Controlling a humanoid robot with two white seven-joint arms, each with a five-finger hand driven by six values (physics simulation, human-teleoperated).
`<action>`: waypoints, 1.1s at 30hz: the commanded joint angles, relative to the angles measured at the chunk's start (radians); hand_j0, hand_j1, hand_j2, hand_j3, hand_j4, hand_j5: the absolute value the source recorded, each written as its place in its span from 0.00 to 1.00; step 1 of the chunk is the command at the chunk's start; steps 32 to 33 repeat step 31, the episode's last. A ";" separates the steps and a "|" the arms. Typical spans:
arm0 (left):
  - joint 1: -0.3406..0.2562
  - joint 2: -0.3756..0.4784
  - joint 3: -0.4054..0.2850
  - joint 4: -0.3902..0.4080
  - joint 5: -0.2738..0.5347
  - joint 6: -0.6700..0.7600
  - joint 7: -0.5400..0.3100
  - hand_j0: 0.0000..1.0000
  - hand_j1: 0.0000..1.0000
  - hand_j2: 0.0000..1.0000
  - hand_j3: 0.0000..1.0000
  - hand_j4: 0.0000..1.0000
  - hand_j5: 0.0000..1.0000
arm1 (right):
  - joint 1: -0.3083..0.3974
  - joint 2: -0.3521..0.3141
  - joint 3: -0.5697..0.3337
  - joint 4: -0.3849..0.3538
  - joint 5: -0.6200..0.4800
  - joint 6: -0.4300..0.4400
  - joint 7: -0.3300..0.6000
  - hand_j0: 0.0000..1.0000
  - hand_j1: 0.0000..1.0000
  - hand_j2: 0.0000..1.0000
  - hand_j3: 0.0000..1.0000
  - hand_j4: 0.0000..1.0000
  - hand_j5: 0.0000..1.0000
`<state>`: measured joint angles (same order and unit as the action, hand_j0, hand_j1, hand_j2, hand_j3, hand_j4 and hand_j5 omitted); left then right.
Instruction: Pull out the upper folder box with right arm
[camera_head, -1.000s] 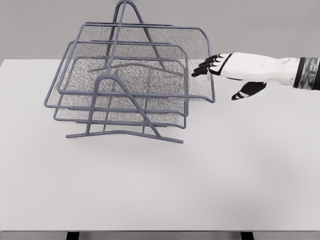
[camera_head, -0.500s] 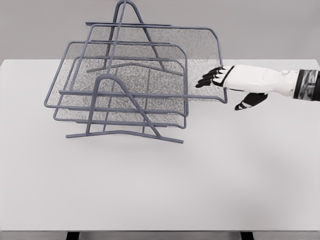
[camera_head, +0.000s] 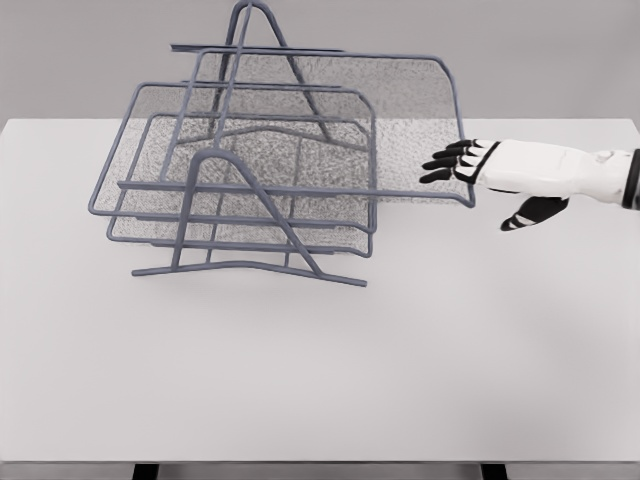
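A grey wire rack (camera_head: 262, 202) with three mesh trays stands on the left half of the white table (camera_head: 420, 380). Its upper tray (camera_head: 405, 105) juts well out to the right of the rack. My right hand (camera_head: 478, 188) comes in from the right edge. Its black fingers (camera_head: 445, 163) hook over the tray's right rim and the thumb (camera_head: 530, 214) hangs below and outside it. The middle tray (camera_head: 160, 120) and the lower tray (camera_head: 240, 236) sit inside the rack. No left arm shows.
The rack's tall loop handle (camera_head: 252, 12) rises at the back, and its base feet (camera_head: 250, 268) splay toward the front. Bare tabletop stretches in front of the rack and to its right, under my hand.
My right hand has moved to the right over the last second, and the upper tray has slid out to the right with it. The rack and the two lower trays stayed still.
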<state>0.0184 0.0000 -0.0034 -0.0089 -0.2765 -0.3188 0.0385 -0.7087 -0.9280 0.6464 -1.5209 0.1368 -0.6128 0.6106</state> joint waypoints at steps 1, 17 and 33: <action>0.000 0.000 0.000 0.000 0.000 0.000 0.000 1.00 1.00 1.00 1.00 1.00 1.00 | 0.000 -0.025 -0.001 -0.007 -0.005 0.002 0.000 1.00 1.00 1.00 1.00 1.00 1.00; 0.000 0.000 0.000 0.000 0.000 0.000 0.000 1.00 1.00 1.00 1.00 1.00 1.00 | 0.043 -0.132 -0.062 -0.058 -0.066 0.002 0.000 1.00 1.00 1.00 1.00 1.00 1.00; 0.000 0.000 0.000 0.000 0.000 0.000 0.000 1.00 1.00 1.00 1.00 1.00 1.00 | 0.043 -0.163 -0.105 -0.053 -0.181 0.002 0.000 1.00 1.00 1.00 1.00 1.00 1.00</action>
